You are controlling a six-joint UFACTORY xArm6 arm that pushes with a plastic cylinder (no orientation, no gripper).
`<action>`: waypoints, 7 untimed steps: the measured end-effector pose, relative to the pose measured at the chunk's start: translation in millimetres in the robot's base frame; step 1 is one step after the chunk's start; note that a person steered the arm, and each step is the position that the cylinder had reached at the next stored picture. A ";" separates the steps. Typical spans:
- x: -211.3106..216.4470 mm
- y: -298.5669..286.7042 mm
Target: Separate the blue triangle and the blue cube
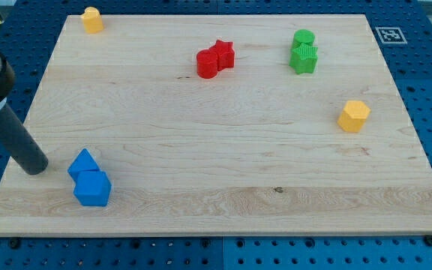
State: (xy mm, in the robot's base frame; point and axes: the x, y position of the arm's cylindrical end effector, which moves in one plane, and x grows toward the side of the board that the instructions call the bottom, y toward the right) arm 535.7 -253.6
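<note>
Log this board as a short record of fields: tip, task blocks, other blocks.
tip: my tip on the board, just to the view's left of the blue triangle
task blocks: blue triangle touching blue cube, near the view's bottom left
other blocks: red pair, green pair, two yellow blocks

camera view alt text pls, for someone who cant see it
Two blue blocks, a triangle and a cube, sit touching near the bottom left of a wooden board, with my tip just to the view's left of the triangle. Farther up are two touching red blocks, two touching green blocks, and two separate yellow blocks, one top left, one right.
</note>
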 end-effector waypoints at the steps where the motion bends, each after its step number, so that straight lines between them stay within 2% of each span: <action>1: 9.6 1.5; 7: 17.0 94.1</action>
State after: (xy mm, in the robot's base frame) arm 552.6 -159.5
